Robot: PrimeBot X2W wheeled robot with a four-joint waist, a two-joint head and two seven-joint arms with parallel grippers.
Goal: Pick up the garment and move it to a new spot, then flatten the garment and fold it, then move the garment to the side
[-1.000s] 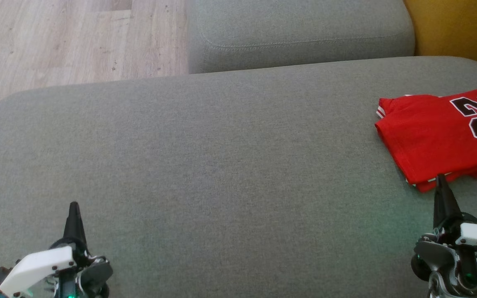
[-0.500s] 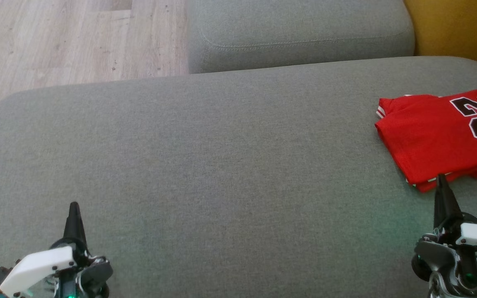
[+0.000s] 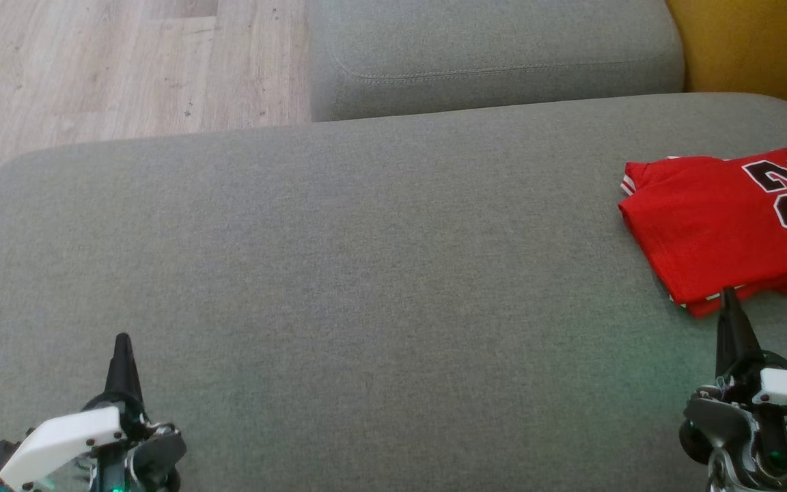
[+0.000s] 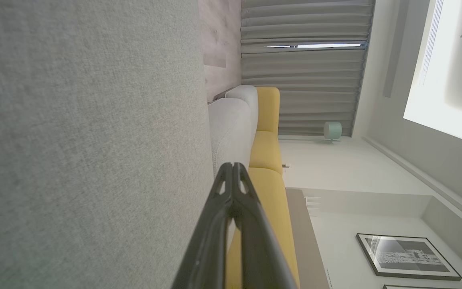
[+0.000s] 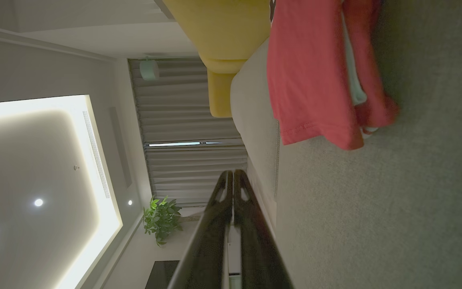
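Nothing new since a second ago; left gripper and right gripper pinched together, empty; folded red garment parked just past the right one, far from the left; probably done.

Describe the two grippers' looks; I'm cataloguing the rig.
Both match. The left gripper and right gripper each have two long black fingers tapering to a point, with small slots near the tips. Behind them sits a white cover with dark screws over grey-black parts, lit by small green lights.
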